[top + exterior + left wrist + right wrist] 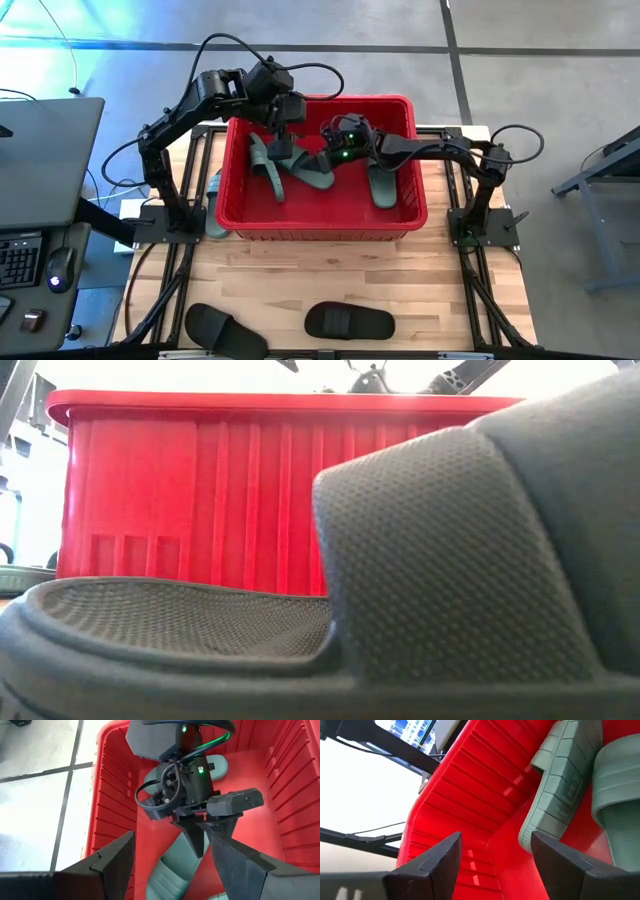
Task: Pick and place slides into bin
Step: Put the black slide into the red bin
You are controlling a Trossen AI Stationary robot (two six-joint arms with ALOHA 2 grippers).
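The red bin [320, 225] stands mid-table and holds three dull green slides [266, 160] [312, 168] [385, 182]. A fourth green slide [214, 208] lies on the table against the bin's left wall. Two black slides [225, 328] [348, 322] lie near the table's near edge; one fills the low view [440, 560]. My left gripper [170, 865] is open and empty above the bin's far left part [285, 128]. My right gripper [492, 855] is open and empty inside the bin [323, 150], its fingers [196, 837] just above a green slide [172, 870].
The bin's ribbed walls [470, 785] stand close around the right gripper. Both arms cross over the bin's far half, close to each other. A desk with a keyboard and mouse [60, 268] stands left of the table. Bare wood lies between the bin and the black slides [330, 275].
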